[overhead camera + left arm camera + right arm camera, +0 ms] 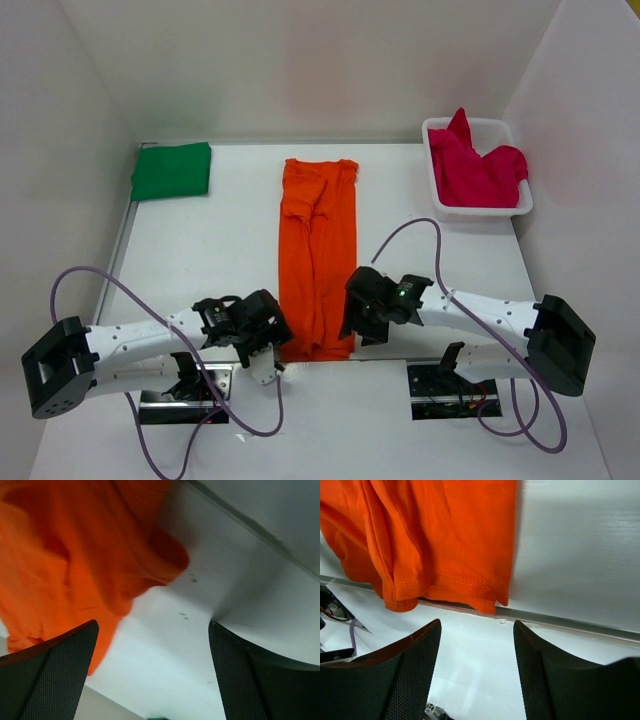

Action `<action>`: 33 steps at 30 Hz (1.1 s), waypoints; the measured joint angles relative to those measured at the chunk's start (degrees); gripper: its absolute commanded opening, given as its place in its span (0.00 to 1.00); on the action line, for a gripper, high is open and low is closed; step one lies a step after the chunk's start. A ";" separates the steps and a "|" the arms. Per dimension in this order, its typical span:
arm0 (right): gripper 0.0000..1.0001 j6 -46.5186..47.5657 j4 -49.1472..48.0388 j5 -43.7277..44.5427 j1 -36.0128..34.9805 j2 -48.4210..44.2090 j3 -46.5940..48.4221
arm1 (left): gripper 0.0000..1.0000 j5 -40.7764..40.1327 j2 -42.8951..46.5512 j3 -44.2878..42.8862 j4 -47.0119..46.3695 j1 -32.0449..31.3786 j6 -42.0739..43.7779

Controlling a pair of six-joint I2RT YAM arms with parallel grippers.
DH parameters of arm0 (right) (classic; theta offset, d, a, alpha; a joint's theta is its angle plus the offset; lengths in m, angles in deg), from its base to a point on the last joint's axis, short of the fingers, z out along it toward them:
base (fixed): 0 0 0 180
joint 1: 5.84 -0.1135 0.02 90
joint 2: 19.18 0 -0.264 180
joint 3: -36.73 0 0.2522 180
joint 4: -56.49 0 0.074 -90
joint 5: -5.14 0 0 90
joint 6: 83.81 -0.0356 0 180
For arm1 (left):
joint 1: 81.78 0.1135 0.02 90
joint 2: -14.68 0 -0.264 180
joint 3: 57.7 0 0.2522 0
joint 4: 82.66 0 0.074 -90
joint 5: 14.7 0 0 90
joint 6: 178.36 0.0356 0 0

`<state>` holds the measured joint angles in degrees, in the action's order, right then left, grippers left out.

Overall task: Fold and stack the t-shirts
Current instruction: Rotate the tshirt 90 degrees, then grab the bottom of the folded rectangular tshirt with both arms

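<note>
left end effector (153, 626) and right end effector (476, 623) released, flanking orange t-shirt (318, 250), basket (480, 213) beyond

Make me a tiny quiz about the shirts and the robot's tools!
1. True or false: the green t-shirt lies folded at the far left corner of the table.
2. Where is the magenta-red t-shirt? A: in the white basket. B: on the green one. C: on the floor.
3. Fill in: the left tool and right tool, by the near end of the orange t-shirt, are both ____.
Key: 1 true; 2 A; 3 open.
</note>
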<state>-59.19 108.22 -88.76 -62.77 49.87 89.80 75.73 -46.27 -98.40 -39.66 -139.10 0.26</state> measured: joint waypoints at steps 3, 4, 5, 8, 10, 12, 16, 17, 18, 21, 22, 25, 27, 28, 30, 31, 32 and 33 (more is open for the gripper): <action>0.65 -0.02 -1.05 -0.04 0.31 0.00 -1.01 | 0.95 1.38 -0.55 0.07 -2.84 0.00 2.43; 0.65 -0.09 -1.25 -0.13 0.39 0.02 -1.33 | 0.95 2.12 -1.14 0.04 -3.76 0.00 3.04; 0.65 -0.13 -1.33 -0.42 0.52 0.02 -1.53 | 0.92 2.43 -1.97 0.00 -4.39 -0.13 3.78; 0.65 -0.13 -1.66 -0.70 0.81 0.15 -1.62 | 0.81 3.23 -4.39 -0.81 -6.64 -1.22 5.49; 0.65 -0.09 -2.12 -1.07 0.87 0.35 -1.79 | 0.68 5.03 -5.09 -0.85 -7.80 -1.90 6.05; 0.65 0.00 -2.45 -1.38 0.90 0.70 -2.10 | 0.65 7.26 -5.29 -0.52 -7.96 -2.40 7.32; 0.65 0.07 -3.02 -1.66 0.94 0.76 -2.95 | 0.61 7.85 -4.20 1.62 -10.32 -2.75 10.58; 0.65 0.07 -3.17 -1.84 0.94 0.79 -3.13 | 0.61 7.87 -4.15 1.84 -10.86 -2.75 10.95; 0.65 0.07 -3.39 -1.97 0.94 0.81 -3.30 | 0.61 7.98 -4.31 1.92 -11.26 -2.78 11.69; 0.65 0.04 -4.28 -2.45 0.94 1.31 -3.58 | 0.59 9.64 -4.79 1.53 -11.58 -2.86 12.20; 0.65 0.04 -4.46 -2.62 0.94 1.66 -3.63 | 0.59 10.62 -5.11 1.16 -11.39 -3.15 11.96; 0.65 0.07 -4.63 -2.91 0.94 3.45 -3.63 | 0.58 12.87 -7.21 -0.70 -10.23 -4.90 11.63; 0.65 0.07 -4.66 -3.02 0.94 4.42 -3.63 | 0.53 13.73 -9.01 -2.25 -9.09 -5.44 11.52; 0.65 0.09 -4.74 -3.02 0.94 4.85 -3.63 | 0.50 13.99 -9.55 -2.69 -8.63 -5.49 11.52; 0.65 0.09 -5.05 -3.02 0.94 5.77 -3.63 | 0.37 14.80 -9.81 -2.95 -7.67 -5.49 11.21; 0.65 0.09 -5.27 -3.02 0.94 6.27 -3.63 | 0.28 15.43 -9.77 -2.95 -6.80 -5.60 10.86; 0.65 0.20 -5.51 -3.04 0.94 6.91 -3.63 | 0.17 16.02 -9.68 -2.95 -5.99 -5.79 10.54; 0.65 0.28 -5.79 -3.04 0.94 7.69 -3.63 | 0.17 16.61 -9.64 -2.95 -5.42 -5.95 10.08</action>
<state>-58.91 102.43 -91.80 -61.83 57.57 86.17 92.34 -55.90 -101.35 -45.08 -145.05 10.34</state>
